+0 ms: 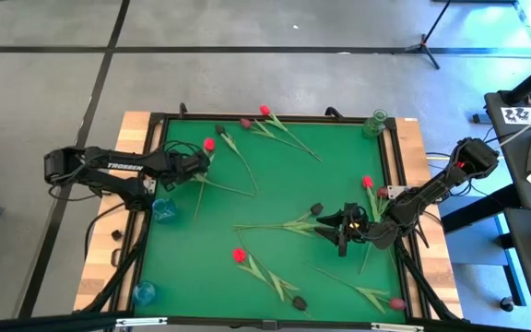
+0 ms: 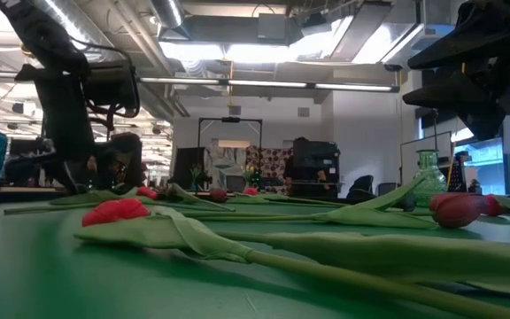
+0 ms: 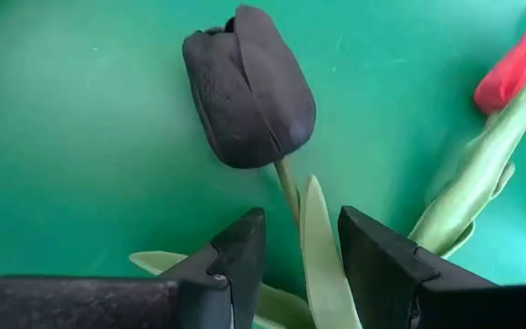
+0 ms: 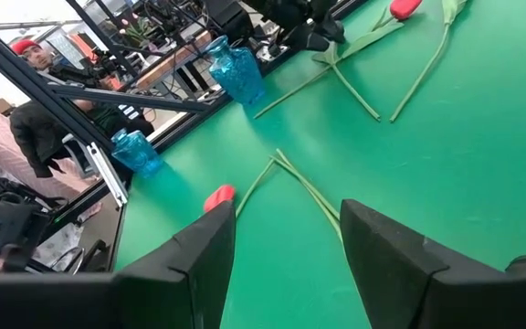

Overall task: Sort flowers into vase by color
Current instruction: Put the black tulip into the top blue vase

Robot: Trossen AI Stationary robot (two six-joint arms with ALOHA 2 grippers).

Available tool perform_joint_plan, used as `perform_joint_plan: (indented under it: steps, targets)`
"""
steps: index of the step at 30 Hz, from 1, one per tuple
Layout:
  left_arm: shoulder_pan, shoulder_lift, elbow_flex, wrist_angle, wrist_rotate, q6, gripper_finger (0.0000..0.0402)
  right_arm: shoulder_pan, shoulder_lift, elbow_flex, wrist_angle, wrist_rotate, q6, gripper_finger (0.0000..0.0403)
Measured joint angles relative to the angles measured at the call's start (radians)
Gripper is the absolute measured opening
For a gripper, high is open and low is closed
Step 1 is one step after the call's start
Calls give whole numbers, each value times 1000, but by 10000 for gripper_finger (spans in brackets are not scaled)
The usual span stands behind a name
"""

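While the black tulip [image 3: 249, 87] is lying just ahead, the left gripper [image 3: 301, 251] is standing spread around its leaf [image 3: 325, 260].

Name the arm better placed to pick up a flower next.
Left, probably. The left gripper has open fingers straddling the stem just below the black tulip. The right gripper is open too, with nothing between its fingers.

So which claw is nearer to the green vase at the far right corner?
Right. The right claw is on the same side as the green vase, though well short of it; the left claw is across the table.
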Motion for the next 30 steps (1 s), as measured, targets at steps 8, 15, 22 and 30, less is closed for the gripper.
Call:
perform_joint_plan:
  steps: [8,15,22,30]
  targets:
    - [36,0,-2,17,-83,40,138,0,0,0,-2,-12,0,198]
    - [62,0,-2,17,-87,55,137,0,0,0,-25,-22,0,198]
    - [76,0,-2,26,-87,66,137,0,0,0,-25,-23,0,198]
    - [75,0,-2,87,-93,78,99,0,0,0,-24,-24,0,198]
